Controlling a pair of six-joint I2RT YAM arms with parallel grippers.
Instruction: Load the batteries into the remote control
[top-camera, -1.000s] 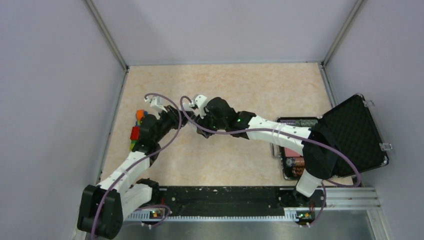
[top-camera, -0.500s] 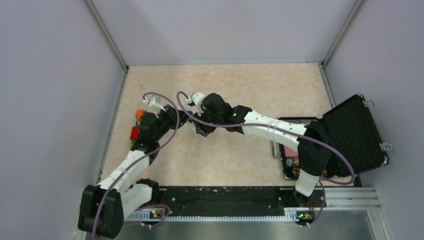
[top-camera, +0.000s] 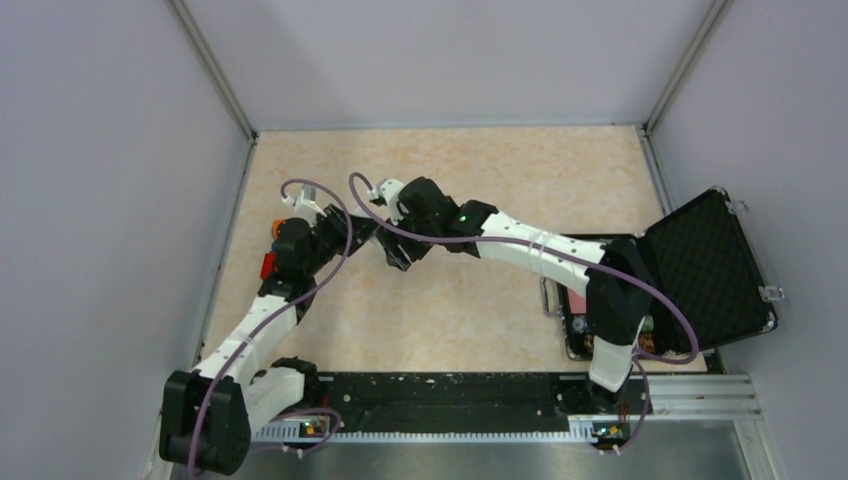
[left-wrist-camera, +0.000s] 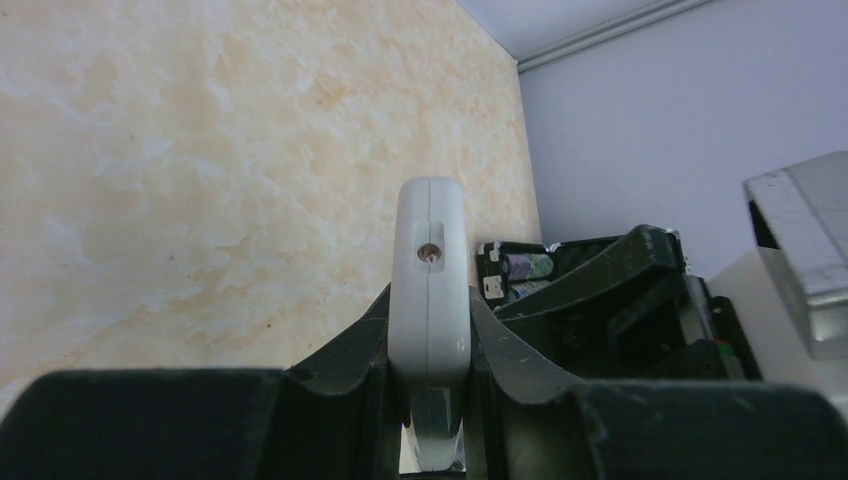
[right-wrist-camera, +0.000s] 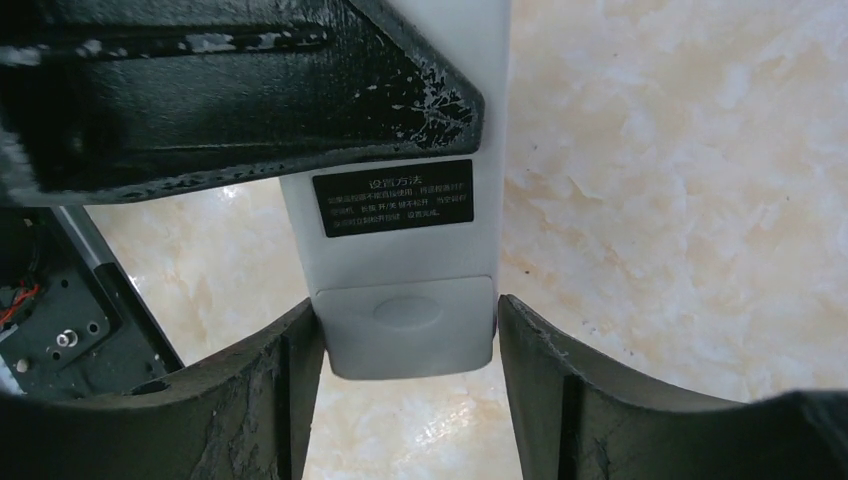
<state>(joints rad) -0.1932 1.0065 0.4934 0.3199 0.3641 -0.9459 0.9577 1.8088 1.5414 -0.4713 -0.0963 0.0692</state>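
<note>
Both my arms at the remote control (left-wrist-camera: 430, 270).
My left gripper (left-wrist-camera: 430, 335) clamps it edge-on; my right gripper (right-wrist-camera: 408, 322) straddles its battery cover (right-wrist-camera: 405, 340), pinching or loose I cannot tell.

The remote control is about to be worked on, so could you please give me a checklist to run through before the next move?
1. The left gripper is shut on the remote control: ok.
2. The right gripper straddles the remote control's cover end: ok.
3. The right gripper actually clamps that end: cannot tell.
4. The battery cover is off: not ok, it sits in place.
5. The batteries are at hand: cannot tell, none shows clearly.
</note>
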